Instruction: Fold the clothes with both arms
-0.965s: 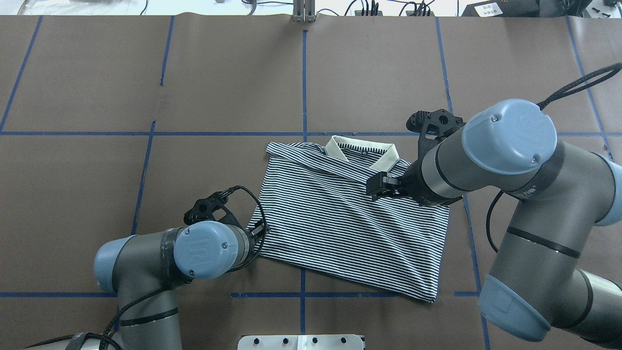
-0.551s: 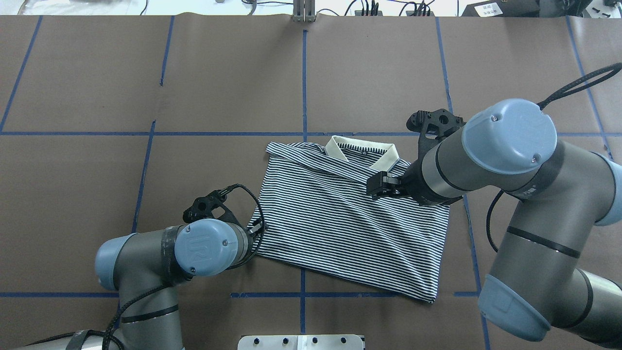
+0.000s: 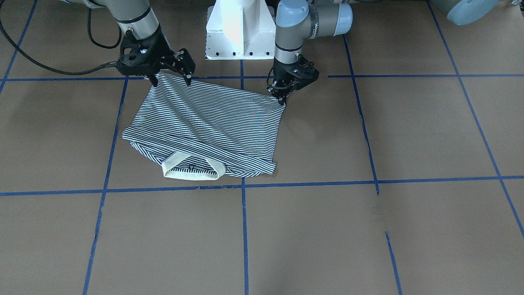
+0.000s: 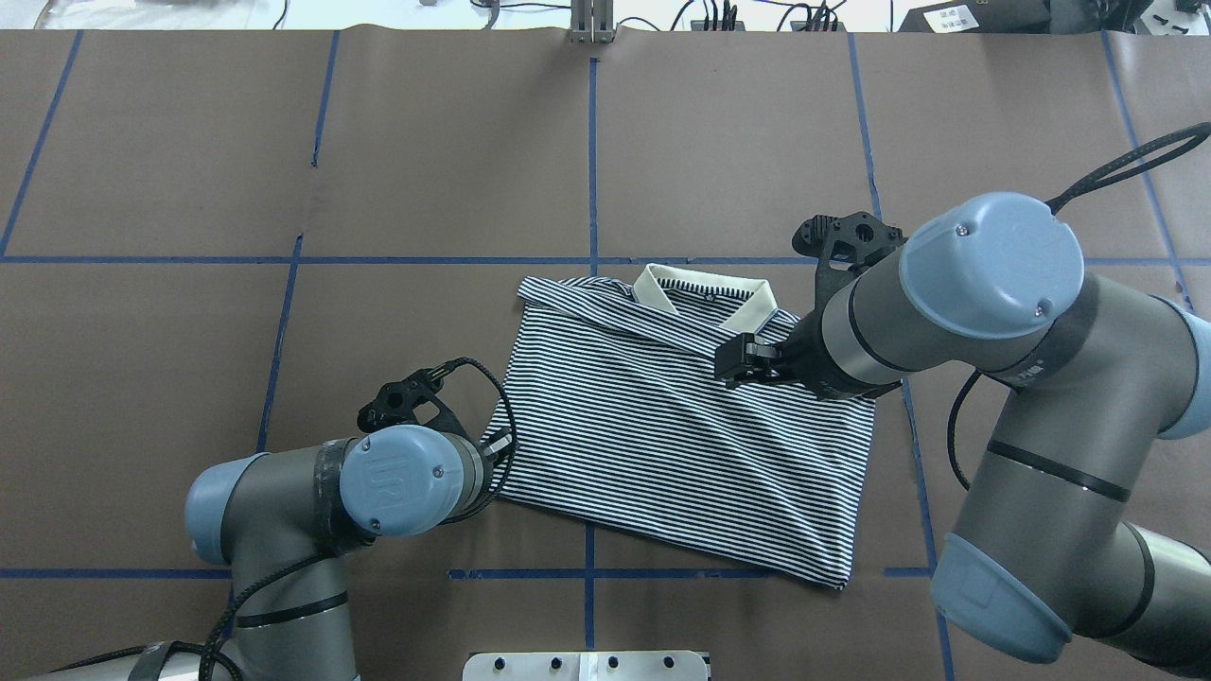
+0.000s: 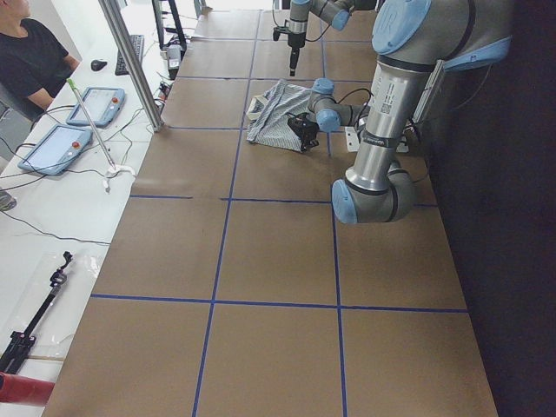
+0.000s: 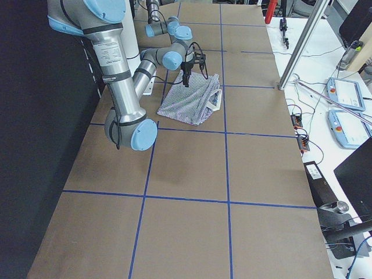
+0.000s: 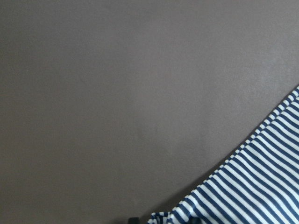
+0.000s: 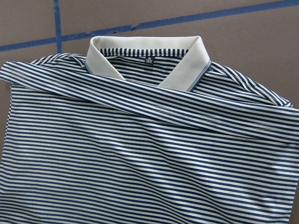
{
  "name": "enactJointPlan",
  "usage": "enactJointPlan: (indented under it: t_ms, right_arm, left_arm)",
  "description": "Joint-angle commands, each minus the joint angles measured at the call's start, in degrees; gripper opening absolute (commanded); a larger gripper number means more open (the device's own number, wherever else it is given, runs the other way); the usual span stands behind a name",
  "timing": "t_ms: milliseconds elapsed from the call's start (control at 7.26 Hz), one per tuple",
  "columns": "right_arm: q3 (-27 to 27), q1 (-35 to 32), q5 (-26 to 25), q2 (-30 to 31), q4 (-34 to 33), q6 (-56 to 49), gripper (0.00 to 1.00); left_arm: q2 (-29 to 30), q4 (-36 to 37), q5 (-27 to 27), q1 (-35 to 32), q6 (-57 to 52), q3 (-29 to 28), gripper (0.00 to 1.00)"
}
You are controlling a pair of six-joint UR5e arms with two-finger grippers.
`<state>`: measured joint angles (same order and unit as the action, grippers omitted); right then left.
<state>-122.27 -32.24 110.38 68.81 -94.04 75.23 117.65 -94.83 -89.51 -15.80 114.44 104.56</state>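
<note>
polo shirt (image 4: 662, 454) flat, collar toward far side of brown table (image 4: 426, 142), hem near, skewed; right hand (image 3: 171, 82) spread; left hand (image 3: 282, 99): closed on shirt corner

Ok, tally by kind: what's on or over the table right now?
Polo shirt: 1
Grippers: 2, the left gripper and the right gripper
White pedestal base: 1
Total: 4
</note>
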Motion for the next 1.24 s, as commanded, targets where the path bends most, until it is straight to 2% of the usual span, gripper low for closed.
enactJointPlan:
  t_ms: [0,413,551,827,1102]
  right_arm:
    - [0.0,-0.2,-0.2,0.0,0.0,0.0,1.0]
    - [0.0,-0.4,-0.2,-0.1,0.0,0.2,1.0]
    - [0.0,-0.3,-0.2,-0.1,0.0,0.2,1.0]
    - [-0.1,-0.2,-0.1,-0.2,0.1,0.8,1.0]
    - [-0.2,-0.2,-0.1,-0.2,0.1,1.1,1.0]
  left_arm:
    - [0.1,0.1,-0.1,-1.9,-2.6,1.0,0.0]
    - [0.0,-0.3,0.0,-9.3,-11.4,-1.7,0.0]
    - [0.1,-3.9,0.0,-11.9,-13.3,-3.8,0.0]
    - [0.6,-14.5,0.0,-18.0,-19.9,-11.4,0.0]
    - [9.0,-22.6,0.0,-22.1,-25.6,-24.0,0.0]
